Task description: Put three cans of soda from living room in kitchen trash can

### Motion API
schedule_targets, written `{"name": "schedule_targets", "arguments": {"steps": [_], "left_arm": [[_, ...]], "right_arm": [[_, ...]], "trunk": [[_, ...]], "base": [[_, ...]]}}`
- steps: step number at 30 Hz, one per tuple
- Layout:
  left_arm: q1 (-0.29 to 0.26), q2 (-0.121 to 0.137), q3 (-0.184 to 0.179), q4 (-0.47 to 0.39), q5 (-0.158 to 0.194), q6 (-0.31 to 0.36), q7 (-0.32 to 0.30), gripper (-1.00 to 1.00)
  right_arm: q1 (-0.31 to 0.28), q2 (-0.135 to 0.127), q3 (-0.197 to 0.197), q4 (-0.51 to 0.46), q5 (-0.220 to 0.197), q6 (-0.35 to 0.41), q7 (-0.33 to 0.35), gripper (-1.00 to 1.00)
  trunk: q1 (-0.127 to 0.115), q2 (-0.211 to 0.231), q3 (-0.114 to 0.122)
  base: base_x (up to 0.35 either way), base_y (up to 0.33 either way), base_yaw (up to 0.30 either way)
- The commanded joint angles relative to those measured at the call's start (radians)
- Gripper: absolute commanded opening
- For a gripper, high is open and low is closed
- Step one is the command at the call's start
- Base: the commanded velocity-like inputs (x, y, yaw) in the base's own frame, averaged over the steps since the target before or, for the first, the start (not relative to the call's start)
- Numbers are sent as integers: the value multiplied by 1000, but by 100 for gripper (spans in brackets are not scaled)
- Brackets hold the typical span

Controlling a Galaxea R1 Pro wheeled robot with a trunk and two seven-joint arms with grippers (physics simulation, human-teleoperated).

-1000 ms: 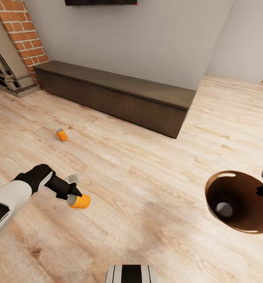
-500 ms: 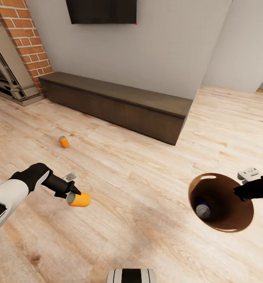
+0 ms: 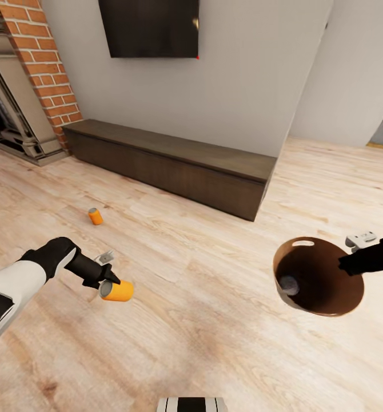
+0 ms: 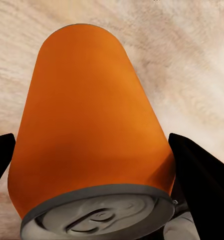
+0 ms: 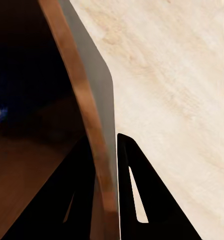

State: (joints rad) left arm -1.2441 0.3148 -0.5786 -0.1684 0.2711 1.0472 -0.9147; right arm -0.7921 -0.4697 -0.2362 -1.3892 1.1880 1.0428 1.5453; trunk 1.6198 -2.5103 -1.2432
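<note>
Left gripper (image 3: 107, 280) clamps the orange can (image 3: 117, 290) sideways above the floor (light, smooth, likely slippery: keep mid-body hold); right gripper (image 3: 347, 264) apparently pinches the bin (image 3: 311, 306) rim.

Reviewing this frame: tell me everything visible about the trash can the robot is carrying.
The trash can is a small round tapered bin, grey outside, tan-brown inside, with a slot-shaped handle cut-out near its far rim. It is held off the wooden floor, tilted so its mouth faces the head camera. The right gripper pinches its wall, one finger inside, one outside. A silvery-topped can lies inside.
</note>
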Motion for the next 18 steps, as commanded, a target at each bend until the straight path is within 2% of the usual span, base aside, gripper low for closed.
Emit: {"name": "schedule_targets", "arguments": {"steps": [1, 7, 11, 14, 18], "left_arm": [[0, -1, 0, 0, -1, 0, 3, -100], [-14, -17, 1, -7, 3, 0, 13, -100], [-55, -33, 3, -17, 8, 0, 9, -100], [-63, -38, 5, -72, 9, 0, 8, -100], [-68, -58, 4, -132, 8, 0, 8, -100]], "right_arm": [[-9, 0, 0, 2, -1, 4, 7, -100], [-61, 6, 0, 60, -2, 4, 7, -100], [-123, 7, -3, 173, -5, 4, 9, -100], [-156, 12, -3, 247, -5, 4, 10, -100], [-174, 48, 1, 287, -5, 4, 10, -100]], "trunk": [[0, 0, 4], [-3, 2, 27], [-5, 3, 43], [-6, 3, 54], [-8, 4, 70]], "base": [[0, 0, 0], [0, 0, 0], [0, 0, 0], [0, 0, 0], [0, 0, 0]]}}
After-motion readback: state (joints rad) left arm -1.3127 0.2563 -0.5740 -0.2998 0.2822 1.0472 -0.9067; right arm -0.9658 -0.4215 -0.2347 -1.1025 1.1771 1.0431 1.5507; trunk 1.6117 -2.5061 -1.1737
